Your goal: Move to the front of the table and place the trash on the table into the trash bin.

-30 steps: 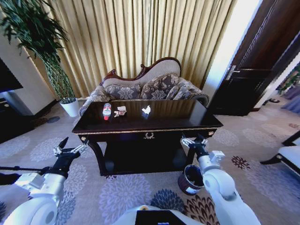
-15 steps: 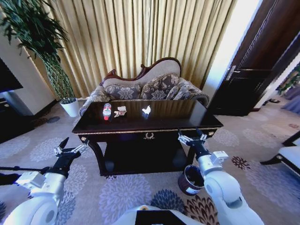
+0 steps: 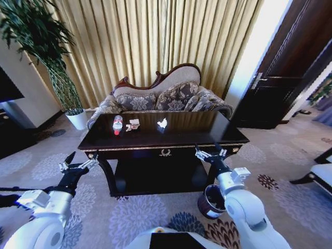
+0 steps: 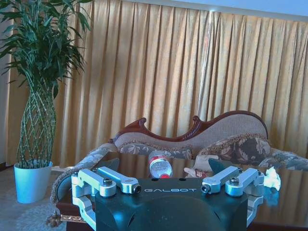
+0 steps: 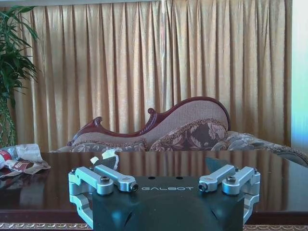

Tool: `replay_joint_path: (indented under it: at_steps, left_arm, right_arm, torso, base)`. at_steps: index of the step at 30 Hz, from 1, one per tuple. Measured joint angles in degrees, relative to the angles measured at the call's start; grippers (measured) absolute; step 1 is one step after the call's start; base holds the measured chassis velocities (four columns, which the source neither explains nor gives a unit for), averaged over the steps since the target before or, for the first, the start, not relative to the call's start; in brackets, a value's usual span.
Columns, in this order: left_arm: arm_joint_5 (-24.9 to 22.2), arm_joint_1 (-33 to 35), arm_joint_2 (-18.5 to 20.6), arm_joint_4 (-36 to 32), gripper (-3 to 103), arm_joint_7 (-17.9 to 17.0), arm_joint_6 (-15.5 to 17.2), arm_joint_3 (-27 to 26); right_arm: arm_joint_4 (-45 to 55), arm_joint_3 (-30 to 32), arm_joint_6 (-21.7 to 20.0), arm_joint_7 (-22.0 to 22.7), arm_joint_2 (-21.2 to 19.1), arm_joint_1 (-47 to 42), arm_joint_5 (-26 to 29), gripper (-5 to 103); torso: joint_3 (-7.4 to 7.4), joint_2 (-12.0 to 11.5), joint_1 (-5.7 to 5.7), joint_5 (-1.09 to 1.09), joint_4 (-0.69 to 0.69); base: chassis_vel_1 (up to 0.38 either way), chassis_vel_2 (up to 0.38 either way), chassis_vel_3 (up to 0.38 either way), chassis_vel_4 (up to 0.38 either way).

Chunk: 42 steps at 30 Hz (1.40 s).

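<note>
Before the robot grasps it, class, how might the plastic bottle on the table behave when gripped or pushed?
The bottle lies on its side on the glossy table, so a push would probably roll it. Its clear thin wall suggests it is light and may dent when squeezed, perhaps slipping.

You've got one readable text: "GALBOT", pale capitals on the dark housing of the left end effector [image 4: 169, 180], centred between its finger linkages in the left wrist view. Same "GALBOT" mark on the right end effector [image 5: 166, 179] housing in the right wrist view. The bottle [image 4: 160, 165] on the tabletop [image 3: 171, 136] carries a red label, wording too small to read. White label on the trash bin [image 3: 211, 201] side: no legible print either.
</note>
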Motion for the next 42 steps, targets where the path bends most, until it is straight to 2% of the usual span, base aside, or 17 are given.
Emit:
replay_joint_path:
  at_steps: [38, 40, 42]
  left_arm:
    - [0.01, 0.15, -0.38, 0.0, 100, 0.05, -0.4, 0.24]
    - [0.01, 0.17, -0.38, 0.0, 100, 0.03, -0.4, 0.24]
    - [0.0, 0.2, -0.41, 0.0, 100, 0.01, -0.36, 0.28]
  right_arm:
    - [-1.09, -0.44, 0.09, -0.25, -0.69, 0.73, 0.76, 100]
    - [-1.3, -0.62, -0.27, -0.23, -1.19, 1.17, 1.26, 100]
    - [-1.72, -0.87, -3.6, 0.28, -2.93, 3.59, 4.12, 100]
  torso:
    - [0.01, -0.01, 0.02, 0.0, 0.0]
    - [0.0, -0.01, 0.02, 0.0, -0.01]
    - [0.0, 0.0, -0.01, 0.01, -0.01]
  base:
    - [-0.069, 0.061, 0.065, -0.065]
    - [0.0, 0.0, 0.0, 0.0]
    - [0.0, 0.0, 0.0, 0.0]
